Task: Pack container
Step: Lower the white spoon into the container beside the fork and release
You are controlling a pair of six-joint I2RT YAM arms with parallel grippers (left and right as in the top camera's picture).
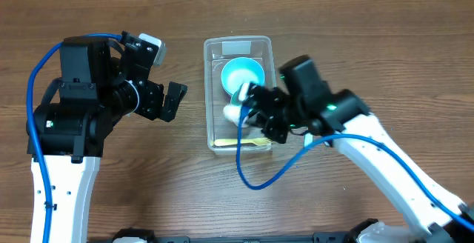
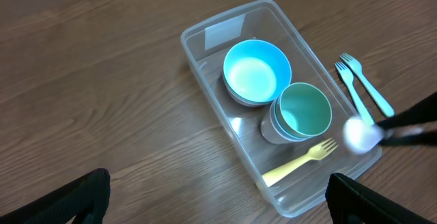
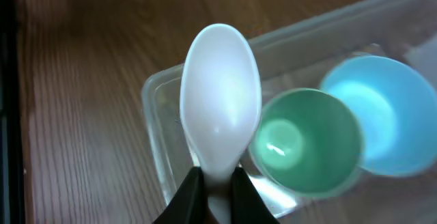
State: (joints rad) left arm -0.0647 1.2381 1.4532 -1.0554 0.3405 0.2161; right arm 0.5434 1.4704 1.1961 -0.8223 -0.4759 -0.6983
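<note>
The container (image 1: 238, 141) sits on the table (image 1: 170, 191) in the middle, between the two arms. It lies flat with its open side up, so things can be dropped in from above. Its long side runs from the robot's near edge to the far edge, and the whitish label (image 1: 238, 48) is at the far end. Inside are a blue bowl (image 2: 256, 70), a green cup (image 2: 300, 111) and a yellow fork (image 2: 300, 162). The fork lies at the near end, across the short way. Two blue forks (image 2: 362, 87) lie on the table just beside the container, not packed yet. The right gripper (image 3: 218, 183) has its fingers (image 3: 188, 197) pressed tight on the handle of a white spoon (image 3: 220, 94). The round end of the spoon sticks straight out past the fingers. It hangs above the near end of the container, close to the green cup. It is likely held there because that end has some room left, so the spoon looks like the next thing to go in. The left gripper (image 1: 167, 76) waits off to the left side, well apart from the container. Its fingers are spread wide and hold nothing. It seems to stay back so the right arm has room to work.
</note>
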